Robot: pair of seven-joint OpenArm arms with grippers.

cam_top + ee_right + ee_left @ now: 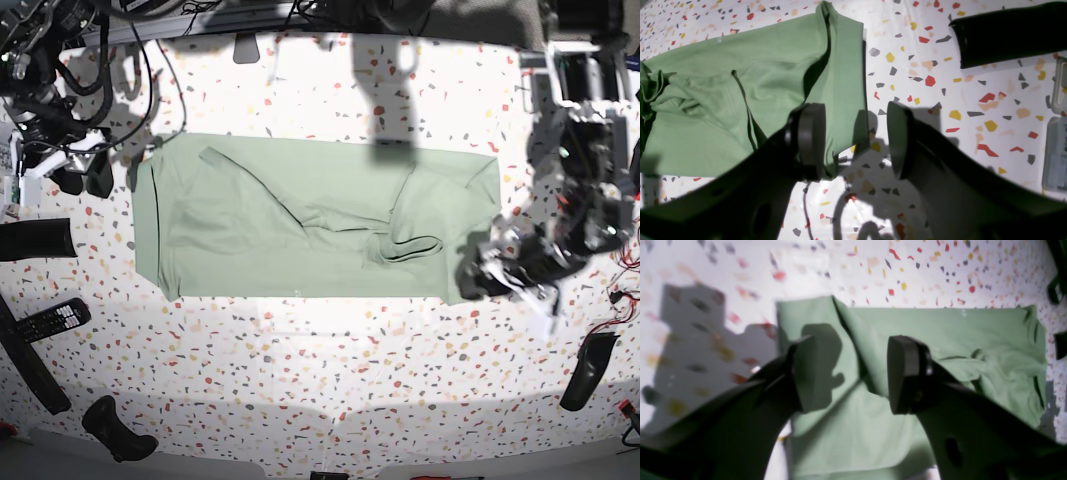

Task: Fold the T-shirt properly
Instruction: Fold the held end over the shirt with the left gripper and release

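The pale green T-shirt (300, 215) lies flat on the speckled table, folded into a long rectangle with creases near its right end. My left gripper (482, 275) is open and empty over the shirt's right end. In the left wrist view the left gripper (853, 373) hovers over the T-shirt (940, 333), jaws wide apart. My right gripper (85, 177) is by the shirt's left end. In the right wrist view the right gripper (855, 140) is open and empty, one finger (810, 140) over the edge of the T-shirt (723, 66).
A black cylinder (35, 240) lies left of the shirt and also shows in the right wrist view (1007, 33). A remote control (45, 320) and a black handle (112, 428) lie at the front left. A black object (585, 370) lies at the front right. Cables (120, 60) crowd the back left.
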